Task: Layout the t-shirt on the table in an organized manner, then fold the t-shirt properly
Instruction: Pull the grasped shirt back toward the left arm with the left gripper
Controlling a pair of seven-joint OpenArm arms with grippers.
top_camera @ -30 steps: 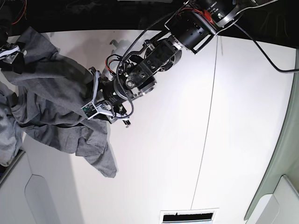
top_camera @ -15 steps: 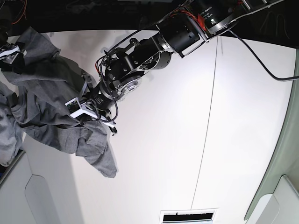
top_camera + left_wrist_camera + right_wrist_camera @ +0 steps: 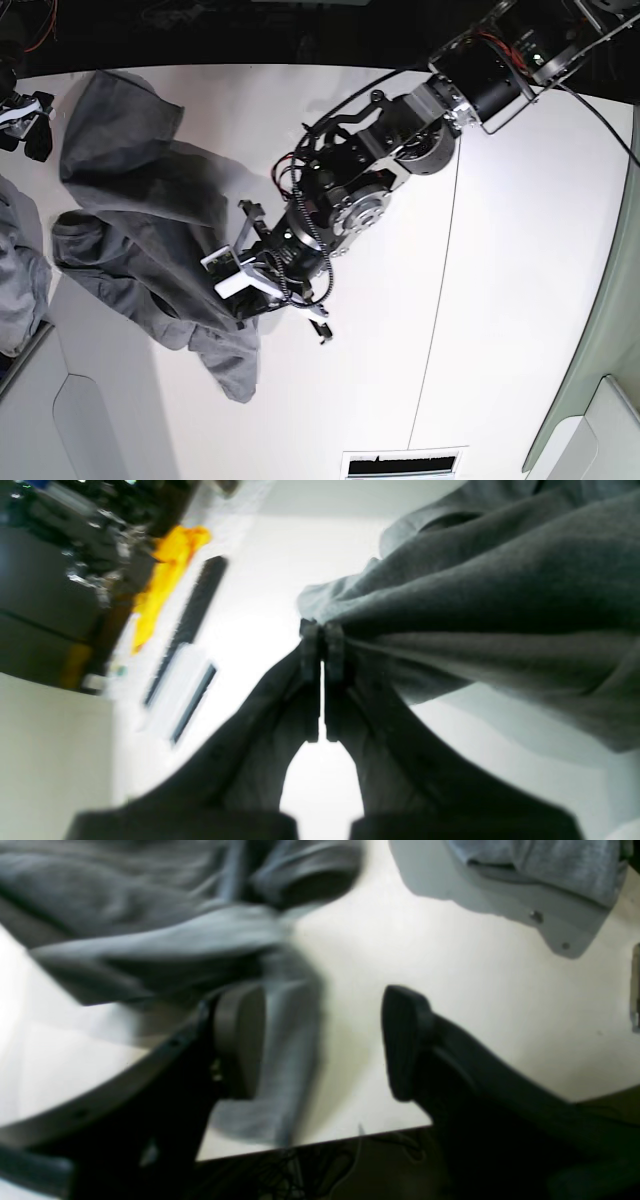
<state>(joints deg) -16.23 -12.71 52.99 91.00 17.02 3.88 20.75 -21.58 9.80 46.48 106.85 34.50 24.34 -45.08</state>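
Now left arm [image 3: 330, 210] holding t-shirt [image 3: 150, 200] raised

A bright white tabletop [image 3: 520, 250] fills most of the overhead base view, evenly lit, with one thin dark seam line [image 3: 440, 300] running from its far edge to its near edge. Beyond the tabletop's far edge the room is dark, with tangled wires faintly visible. At the tabletop's near edge sits a small rectangular slotted vent [image 3: 403, 464]. To the right of the tabletop curves a pale green-grey panel [image 3: 600, 340]. In the left wrist view, blurred yellow material [image 3: 162, 575] and dark cluttered equipment [image 3: 65, 555] lie past the tabletop's edge.
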